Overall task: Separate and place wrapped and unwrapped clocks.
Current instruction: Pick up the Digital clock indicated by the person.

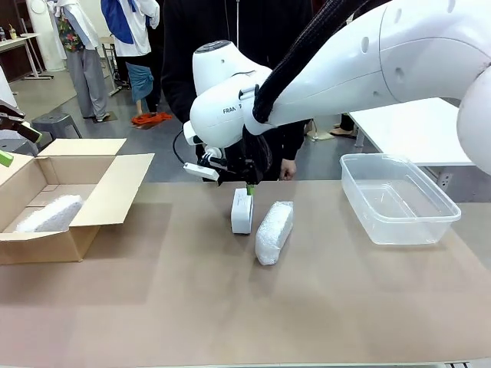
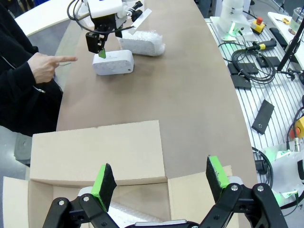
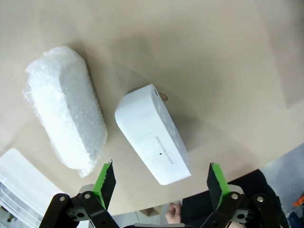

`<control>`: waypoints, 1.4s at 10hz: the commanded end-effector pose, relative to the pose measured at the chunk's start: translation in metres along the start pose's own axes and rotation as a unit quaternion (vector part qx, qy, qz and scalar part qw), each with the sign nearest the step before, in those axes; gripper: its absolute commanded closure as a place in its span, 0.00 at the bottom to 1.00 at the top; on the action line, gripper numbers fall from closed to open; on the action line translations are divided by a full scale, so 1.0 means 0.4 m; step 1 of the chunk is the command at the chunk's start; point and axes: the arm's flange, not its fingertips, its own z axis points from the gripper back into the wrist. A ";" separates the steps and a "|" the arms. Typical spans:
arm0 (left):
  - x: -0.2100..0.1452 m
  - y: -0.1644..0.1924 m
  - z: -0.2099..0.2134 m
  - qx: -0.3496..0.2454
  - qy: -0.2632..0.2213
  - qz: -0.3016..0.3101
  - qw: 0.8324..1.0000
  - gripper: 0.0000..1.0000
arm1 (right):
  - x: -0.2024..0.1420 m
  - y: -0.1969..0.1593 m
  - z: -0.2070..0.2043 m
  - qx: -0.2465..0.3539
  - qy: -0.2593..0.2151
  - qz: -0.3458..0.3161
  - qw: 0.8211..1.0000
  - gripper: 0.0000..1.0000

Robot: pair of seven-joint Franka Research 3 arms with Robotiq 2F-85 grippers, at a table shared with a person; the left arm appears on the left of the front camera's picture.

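Observation:
The unwrapped clock [image 1: 242, 211], a smooth white block, lies at the table's middle, and it is also seen from above [image 3: 152, 135]. Beside it lies a wrapped clock [image 1: 274, 231] in bubbly white wrap [image 3: 66, 111]. My right gripper [image 1: 247, 188] hangs open just above the bare clock, which lies between and below its fingers [image 3: 107, 178]. A second wrapped clock [image 1: 50, 215] rests inside the cardboard box [image 1: 107, 195]. My left gripper [image 2: 160, 178] is open and holds nothing above that box [image 2: 95, 152].
A clear plastic bin [image 1: 399, 201] stands at the right of the table. A person in black stands at the far side, one hand [image 2: 47, 66] pointing a finger at the bare clock [image 2: 113, 62]. The table's near half is bare.

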 end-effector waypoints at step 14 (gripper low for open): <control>-0.002 -0.003 0.003 -0.002 -0.004 -0.009 1.000 0.00 | -0.015 0.020 -0.148 -0.006 -0.039 0.024 0.999 0.00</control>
